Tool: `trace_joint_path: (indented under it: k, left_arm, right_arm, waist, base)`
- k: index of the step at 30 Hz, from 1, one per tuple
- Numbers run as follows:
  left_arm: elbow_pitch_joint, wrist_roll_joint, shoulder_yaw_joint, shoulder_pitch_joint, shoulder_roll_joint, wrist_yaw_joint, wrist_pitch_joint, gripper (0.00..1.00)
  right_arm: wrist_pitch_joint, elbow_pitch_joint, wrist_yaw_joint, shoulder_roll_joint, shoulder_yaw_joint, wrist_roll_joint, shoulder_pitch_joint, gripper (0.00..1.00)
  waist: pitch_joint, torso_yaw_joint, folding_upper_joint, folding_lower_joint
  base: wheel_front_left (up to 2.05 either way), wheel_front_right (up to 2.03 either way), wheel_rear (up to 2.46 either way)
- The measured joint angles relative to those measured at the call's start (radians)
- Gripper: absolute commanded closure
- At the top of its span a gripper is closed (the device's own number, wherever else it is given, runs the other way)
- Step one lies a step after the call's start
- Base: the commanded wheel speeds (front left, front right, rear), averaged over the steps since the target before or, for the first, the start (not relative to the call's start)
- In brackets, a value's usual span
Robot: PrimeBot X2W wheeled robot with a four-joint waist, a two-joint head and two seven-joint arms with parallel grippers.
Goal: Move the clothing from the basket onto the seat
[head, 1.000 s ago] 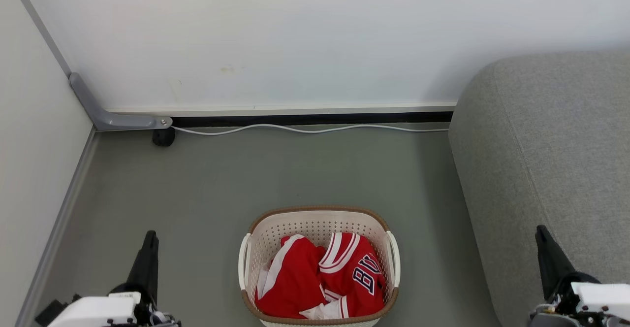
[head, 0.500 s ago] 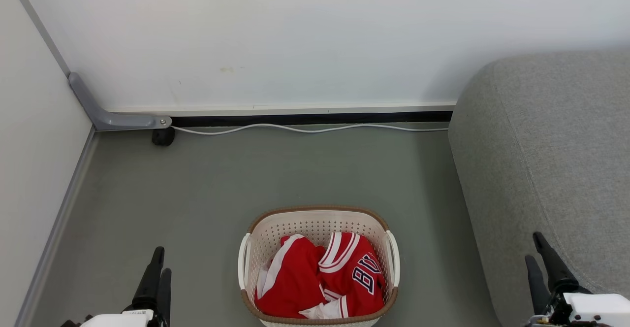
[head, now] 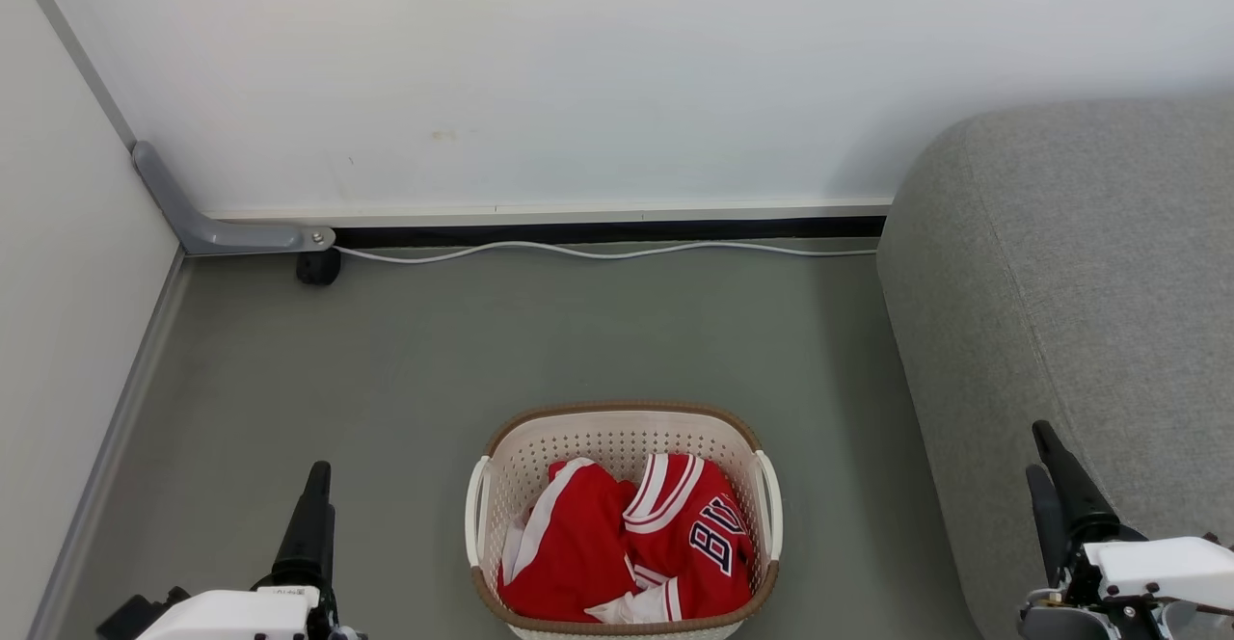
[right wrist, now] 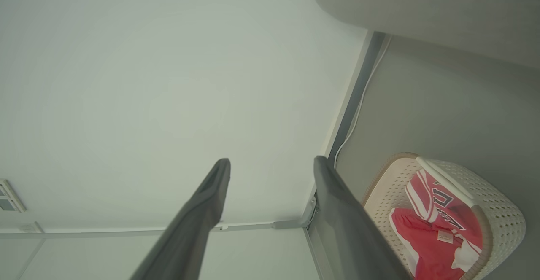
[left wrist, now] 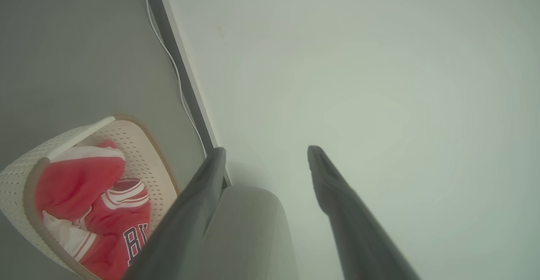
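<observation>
The cream basket (head: 623, 428) with a brown rim stands on the grey floor at the bottom centre, full of red clothing (head: 627, 548) with white trim and navy letters. To its right rises the light-grey seat (head: 1089, 283). My left gripper (head: 316, 486) stands open low at the left, well apart from the basket. Low at the right, in front of the seat's edge, my right gripper (head: 1041, 447) is open too. Both wrist views show spread, empty fingers, the left gripper (left wrist: 265, 155) and the right gripper (right wrist: 272, 164), with the basket (left wrist: 25, 168) (right wrist: 502, 225) and clothing (left wrist: 76, 183) (right wrist: 430, 238) to one side.
A white wall runs across the back with a dark baseboard and a white cable (head: 598, 253) lying along it. A grey bracket foot and a black wheel (head: 316, 266) sit at the back left. A pale panel (head: 58, 312) bounds the left side.
Both grippers went from shut to open. Each dropped lower in the head view and has since risen a little. Basket and clothing lie as before.
</observation>
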Motion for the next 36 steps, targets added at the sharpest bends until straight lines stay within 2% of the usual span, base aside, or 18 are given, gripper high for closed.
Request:
trace_joint_path:
  k: [7, 18, 26, 36]
  left_arm:
    - [0.000, 0.093, -0.014, -0.012, 0.001, 0.000, -0.022, 0.00]
    - [0.000, 0.287, -0.053, -0.040, 0.003, 0.009, -0.050, 0.00]
    - [0.002, 0.455, -0.095, -0.064, 0.004, 0.050, -0.077, 0.00]
    - [0.019, 0.604, -0.125, -0.082, 0.005, 0.100, -0.104, 0.00]
  right_arm:
    - [-0.032, 0.009, 0.000, -0.036, 0.060, -0.055, -0.028, 0.00]
    - [-0.061, 0.029, 0.000, -0.064, 0.089, -0.202, -0.067, 0.00]
    - [-0.086, 0.043, 0.000, -0.095, 0.136, -0.327, -0.098, 0.00]
    - [-0.114, 0.072, 0.000, -0.115, 0.179, -0.454, -0.138, 0.00]
  waist:
    - [0.001, 0.000, 0.0000, 0.0000]
    - [0.006, -0.001, 0.0000, -0.0001]
    - [0.008, -0.002, 0.0000, -0.0001]
    - [0.011, -0.003, 0.0000, -0.0002]
  base:
    - [0.00, 0.00, 0.00]
    - [0.00, 0.00, 0.00]
    - [0.00, 0.00, 0.00]
    - [0.00, 0.00, 0.00]
